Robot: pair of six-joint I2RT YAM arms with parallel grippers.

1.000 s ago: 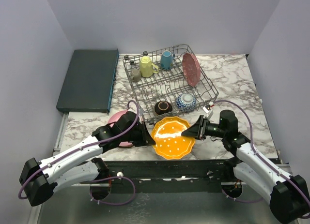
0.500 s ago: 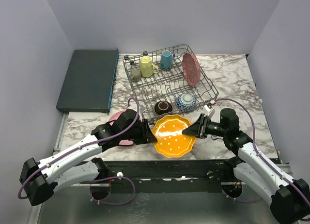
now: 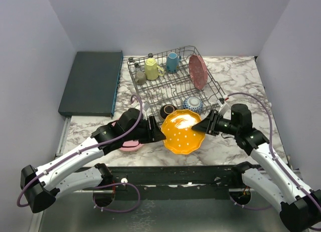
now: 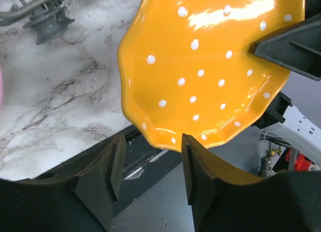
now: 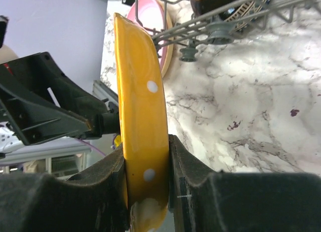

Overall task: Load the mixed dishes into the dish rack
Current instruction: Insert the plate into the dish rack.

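The orange scalloped plate with white dots (image 3: 183, 132) hangs tilted in the lower centre of the overhead view, off the marble tabletop (image 3: 241, 86) and just in front of the near edge of the grey wire dish rack (image 3: 173, 89). My right gripper (image 3: 199, 128) is clenched on its right rim; in the right wrist view the plate stands edge-on, squeezed between both pads. My left gripper (image 4: 150, 157) has its jaws parted. The plate's lower rim sits at the mouth of the gap with daylight on either side, so the right arm alone carries it. I take this to be the handover finishing, with the carry into the rack next. To do it well I would draw the left arm straight back first, so that it does not catch the scalloped edge. Then I would lift the plate above the rack's near rim, clear of the small brown bowl (image 3: 168, 110) and the blue-white bowl (image 3: 193, 104) directly behind it. I would aim for a free row of tines near the dark red plate (image 3: 198, 71) at upper right and lower it on edge, loosening only once it is seated. The glaze looks slick and the grip is on the rim alone, so I would move slowly.
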